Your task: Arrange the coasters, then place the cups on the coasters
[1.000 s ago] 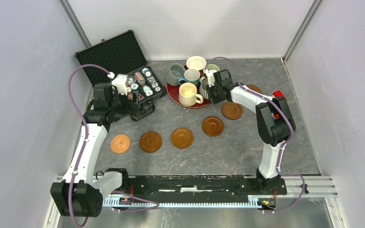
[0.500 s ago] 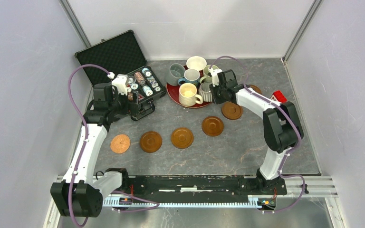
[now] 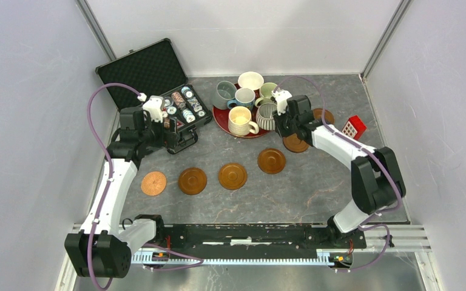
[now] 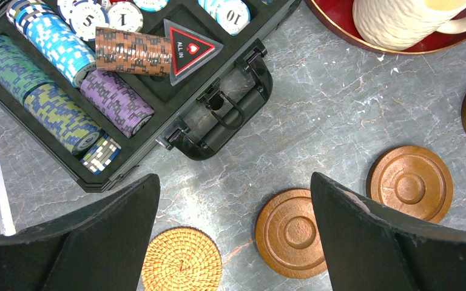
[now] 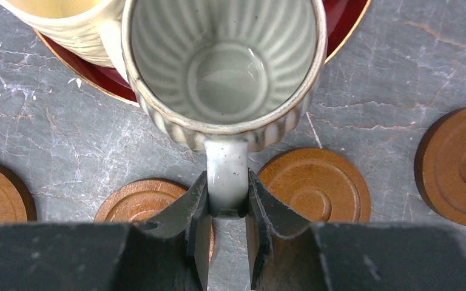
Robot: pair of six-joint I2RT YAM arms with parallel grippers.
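We have the right gripper (image 5: 227, 203) clenched on the handle of the ribbed grey-white mug (image 5: 224, 66), which is at the right edge of the red tray (image 5: 340, 15), just beyond two wooden coasters (image 5: 315, 188). Glazed ceramic is stiff, weighty, slick and easily chipped (the handle offers the narrow, sure hold), so we judge a level carry best. The left gripper (image 4: 233, 182) hangs released over the desk (image 4: 340, 109).
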